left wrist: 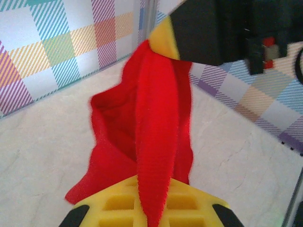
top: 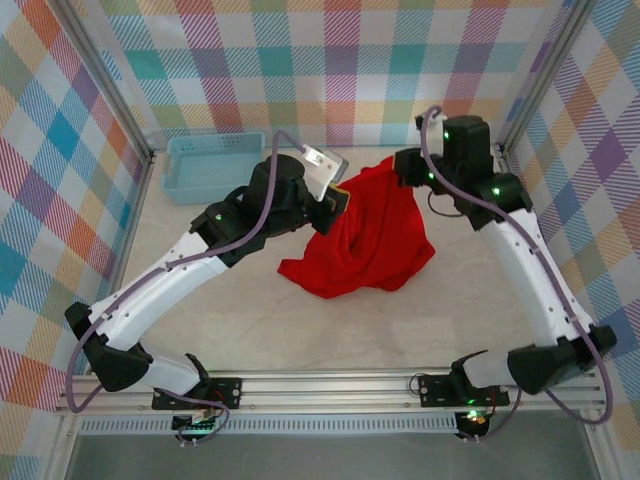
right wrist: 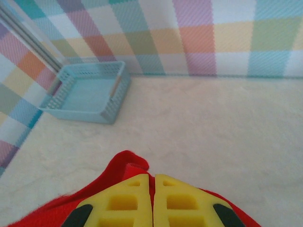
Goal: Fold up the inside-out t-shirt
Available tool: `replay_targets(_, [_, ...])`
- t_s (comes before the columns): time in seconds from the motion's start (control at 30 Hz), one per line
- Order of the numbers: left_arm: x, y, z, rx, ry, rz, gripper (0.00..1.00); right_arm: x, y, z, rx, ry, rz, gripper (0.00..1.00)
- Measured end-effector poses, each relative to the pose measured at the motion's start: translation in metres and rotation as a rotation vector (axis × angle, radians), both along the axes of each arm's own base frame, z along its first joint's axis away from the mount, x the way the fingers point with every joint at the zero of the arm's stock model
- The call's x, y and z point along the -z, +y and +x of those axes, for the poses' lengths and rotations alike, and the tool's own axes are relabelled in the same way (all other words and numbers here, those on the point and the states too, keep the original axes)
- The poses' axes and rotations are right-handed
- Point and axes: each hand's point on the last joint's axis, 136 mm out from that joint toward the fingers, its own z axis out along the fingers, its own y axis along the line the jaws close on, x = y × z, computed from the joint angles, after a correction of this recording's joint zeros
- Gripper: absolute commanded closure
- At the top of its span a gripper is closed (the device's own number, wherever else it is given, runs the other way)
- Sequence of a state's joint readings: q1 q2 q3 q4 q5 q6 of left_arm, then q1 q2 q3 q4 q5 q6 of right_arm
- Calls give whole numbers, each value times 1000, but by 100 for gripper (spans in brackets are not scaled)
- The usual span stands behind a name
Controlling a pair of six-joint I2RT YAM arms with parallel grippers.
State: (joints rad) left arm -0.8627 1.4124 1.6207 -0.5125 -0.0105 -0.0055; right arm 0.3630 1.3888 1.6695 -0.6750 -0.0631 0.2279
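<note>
Pale, marbled bench (top: 300, 320), near edge to far wall. At mid-bench the inside-out t-shirt (top: 365, 240), a soft, matte, bright-red knit, lies bunched, its far edge raised between the arms. The left pincer (left wrist: 151, 203) is clamped on a ribbed ridge of this cloth. The right pincer (right wrist: 152, 198), its yellow lattice-moulded fingers pressed together, pinches another red fold. Judged step: lifting and spreading the shirt before folding. The next move calls for opening the right pincer to let go of its fold. Beyond, a light-blue perforated plastic basket (top: 210, 165) stands by the checked wall.
</note>
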Motion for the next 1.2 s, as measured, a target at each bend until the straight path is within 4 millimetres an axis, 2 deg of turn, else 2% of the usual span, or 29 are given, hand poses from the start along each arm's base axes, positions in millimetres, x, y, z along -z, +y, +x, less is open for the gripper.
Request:
replay_targets(0.07, [1, 3, 0, -19, 18, -3, 100, -3, 12, 11, -39, 7, 17, 81])
replay_targets(0.13, [6, 8, 4, -52, 44, -3, 100, 6, 19, 21, -56, 33, 19, 64])
replay_targets(0.2, [11, 14, 7, -83, 72, -10, 100, 24, 22, 27, -54, 76, 6, 50])
replay_targets(0.27, [24, 22, 14, -124, 110, -11, 100, 51, 23, 27, -49, 138, -6, 43])
replay_targets(0.37, [60, 39, 27, -203, 191, 15, 100, 100, 26, 10, -52, 244, -38, 44])
replay_targets(0.43, [88, 51, 36, -256, 256, 40, 100, 134, 34, -14, -75, 307, -60, 47])
replay_targets(0.5, [111, 61, 46, -299, 312, 54, 100, 158, 42, -42, -111, 347, -69, 49])
replay_targets(0.53, [121, 65, 52, -319, 339, 58, 100, 167, 47, -59, -135, 356, -66, 49])
replay_targets(0.63, [134, 73, 64, -353, 379, 54, 100, 181, 62, -94, -202, 365, -30, 52])
replay_targets(0.7, [135, 76, 69, -361, 385, 43, 100, 189, 72, -106, -232, 377, -2, 53])
replay_targets(0.87, [128, 67, 70, -325, 382, -1, 100, 228, 87, -113, -237, 451, 16, 55])
replay_targets(1.07, [133, 62, 65, -292, 399, -17, 100, 265, 95, -99, -205, 508, -16, 60])
replay_targets(1.2, [126, 64, 61, -288, 388, -29, 100, 285, 100, -94, -184, 540, -34, 62])
